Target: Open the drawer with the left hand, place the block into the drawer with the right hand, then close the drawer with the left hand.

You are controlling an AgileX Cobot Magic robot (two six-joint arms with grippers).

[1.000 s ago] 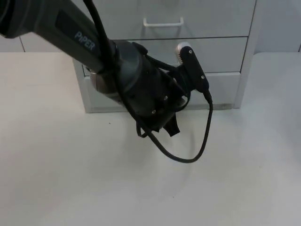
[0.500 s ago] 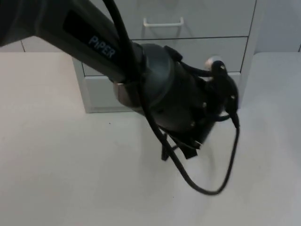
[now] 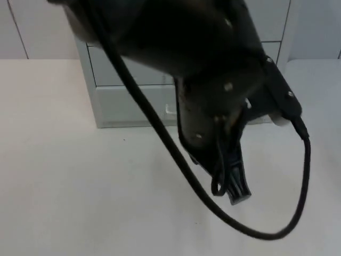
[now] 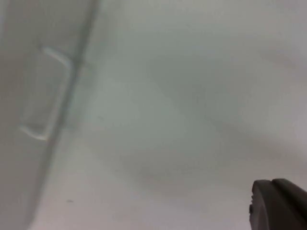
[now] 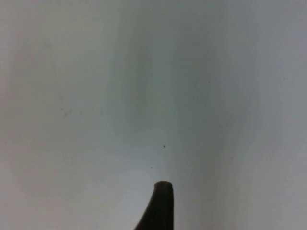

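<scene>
The left gripper (image 3: 234, 184) hangs over the white tabletop (image 3: 80, 186), out in front of the drawer cabinet (image 3: 114, 104). The big black arm covers much of the cabinet in the top view. This gripper is shut, and its fingers sit close together in a dark shape. It holds nothing that I can make out.

The cabinet is white and stands behind the left gripper, at the back of the tabletop. Two drawer fronts can be counted beside the arm, one above the other, and both look pushed in. In the left wrist view one thin white handle (image 4: 50, 93) sticks out from a drawer front, off to the side of the gripper and not touching it.

The right gripper (image 5: 160, 201) shows as one black fingertip over bare tabletop in the right wrist view. I cannot tell how wide it is.
</scene>
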